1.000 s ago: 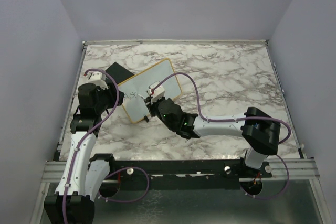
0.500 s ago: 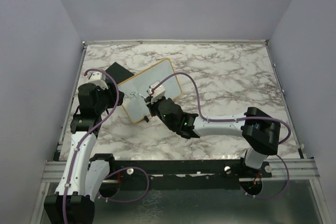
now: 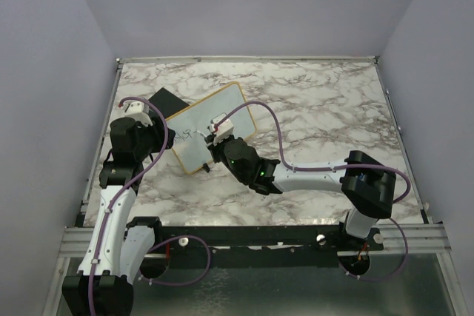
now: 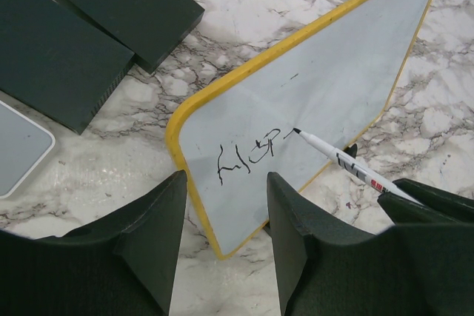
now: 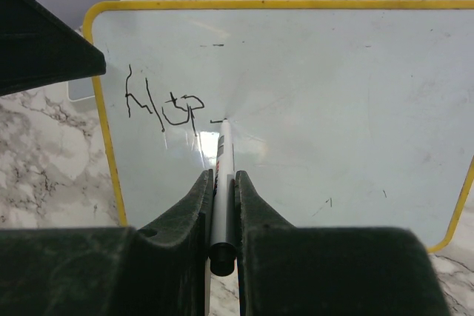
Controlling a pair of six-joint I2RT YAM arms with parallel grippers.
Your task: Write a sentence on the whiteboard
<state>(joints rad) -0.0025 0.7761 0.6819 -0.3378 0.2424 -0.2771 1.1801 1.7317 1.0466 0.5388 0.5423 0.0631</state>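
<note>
shifted slightly right since a second ago, right hand (image 5: 222, 181) clamps marker (image 5: 224, 142), tip on board (image 5: 333, 94) past the writing (image 5: 163, 105); board lies left-centre on desk (image 3: 333, 109); left hand (image 4: 226, 212) apart, empty.

Soft, even light; sharp views; faint glare on the whiteboard (image 5: 311, 101).

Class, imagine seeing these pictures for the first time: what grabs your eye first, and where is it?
The yellow-framed whiteboard lies left of centre on the marble table, a few dark scrawled letters at one end. The right end effector pinches a white marker, tip on the board just past the letters.
</note>
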